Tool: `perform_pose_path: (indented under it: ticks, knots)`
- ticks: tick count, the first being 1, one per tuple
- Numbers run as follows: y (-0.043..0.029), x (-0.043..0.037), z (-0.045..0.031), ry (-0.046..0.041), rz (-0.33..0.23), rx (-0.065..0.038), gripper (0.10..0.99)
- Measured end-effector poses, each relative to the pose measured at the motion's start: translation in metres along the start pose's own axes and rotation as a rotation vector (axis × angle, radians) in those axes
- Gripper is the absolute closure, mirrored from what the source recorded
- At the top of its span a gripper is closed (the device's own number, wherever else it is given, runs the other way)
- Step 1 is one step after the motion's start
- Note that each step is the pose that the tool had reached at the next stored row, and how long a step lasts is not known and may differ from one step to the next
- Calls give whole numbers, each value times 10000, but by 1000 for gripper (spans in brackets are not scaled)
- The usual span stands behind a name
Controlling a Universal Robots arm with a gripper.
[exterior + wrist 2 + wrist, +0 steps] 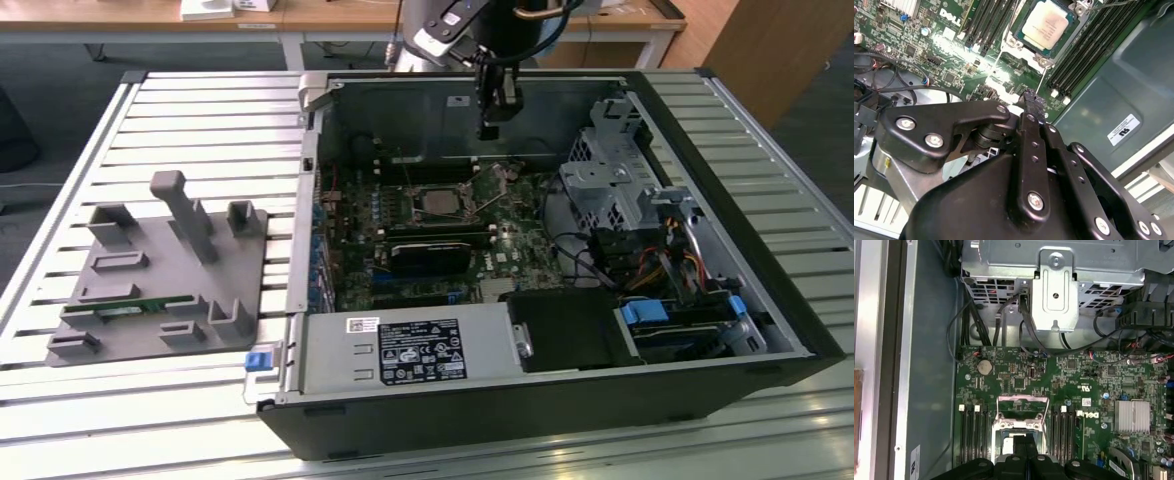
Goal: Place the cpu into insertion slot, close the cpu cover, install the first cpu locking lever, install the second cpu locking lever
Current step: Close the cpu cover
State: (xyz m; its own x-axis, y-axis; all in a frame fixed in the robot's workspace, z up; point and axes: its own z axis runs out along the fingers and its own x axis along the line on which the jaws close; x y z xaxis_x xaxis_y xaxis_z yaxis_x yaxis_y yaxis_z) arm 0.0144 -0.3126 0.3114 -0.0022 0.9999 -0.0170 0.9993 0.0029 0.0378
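The cpu [1046,25], a square chip with a dull silver top, lies in the insertion slot [1018,43] on the green board; in the exterior view the cpu [435,204] shows mid-board. The cpu cover [1022,409], a thin metal frame with a square window, stands flipped open away from the slot. A thin wire locking lever [1042,77] sticks up beside the socket. My gripper [491,128] hangs above the board, to the right of the socket in the exterior view, apart from the chip. Its fingers [1032,102] are shut together with nothing between them.
The open computer case [694,110] walls in the board. A metal drive cage [614,190] with cables stands at the exterior view's right, and a power supply [400,350] at the front. Black memory slots [973,432] flank the socket. A grey fixture plate [160,270] lies outside, left.
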Motion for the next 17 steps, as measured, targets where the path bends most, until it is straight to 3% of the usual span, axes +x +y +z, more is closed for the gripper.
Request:
perform_pose_path:
  ticks: [7, 17]
  knots:
    - [74, -1, 86, -1, -1, 10, 980]
    - [77, -39, 163, -1, 0, 10, 980]
